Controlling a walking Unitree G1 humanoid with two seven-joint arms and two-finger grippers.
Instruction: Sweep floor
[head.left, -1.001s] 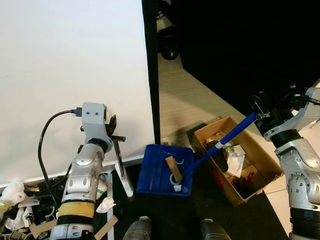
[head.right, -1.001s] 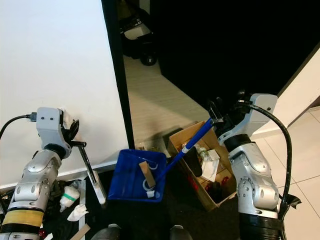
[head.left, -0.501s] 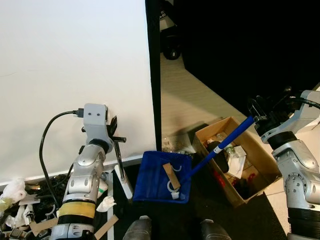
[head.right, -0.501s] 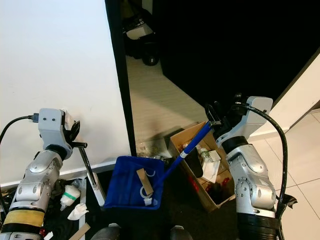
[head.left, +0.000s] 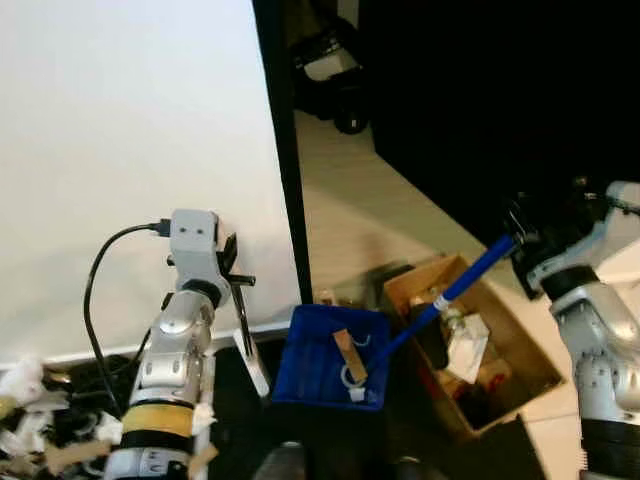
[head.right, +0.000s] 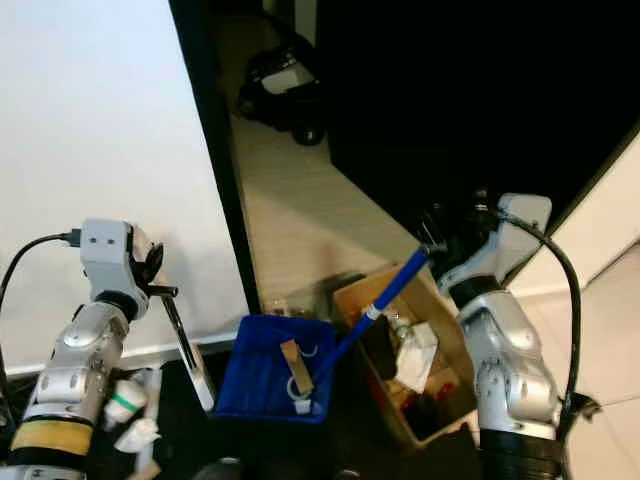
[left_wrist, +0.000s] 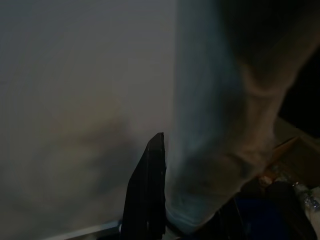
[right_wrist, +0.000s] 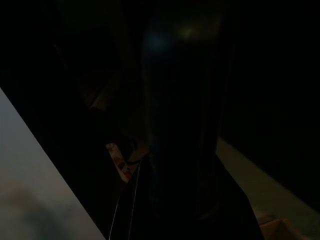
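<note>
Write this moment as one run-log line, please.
right gripper: shut on blue dustpan handle | dustpan: holds scraps, beside cardboard box | left gripper: shut on broom handle

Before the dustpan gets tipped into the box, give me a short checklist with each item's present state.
1. Right end effector grips the dustpan handle: ok, shut on its top end.
2. Debris in the dustpan: ok, a brown strip and white bits lie in it.
3. Dustpan over the box: not ok, the pan sits beside the box, toward the robot's left; only the handle crosses over it.
4. Room in the box: cannot tell, it already holds a bottle and papers.
5. Left end effector holds the broom handle: ok, upright near the wall, apart from the dustpan.
6. Floor swept: not ok, litter lies at the robot's left.
</note>
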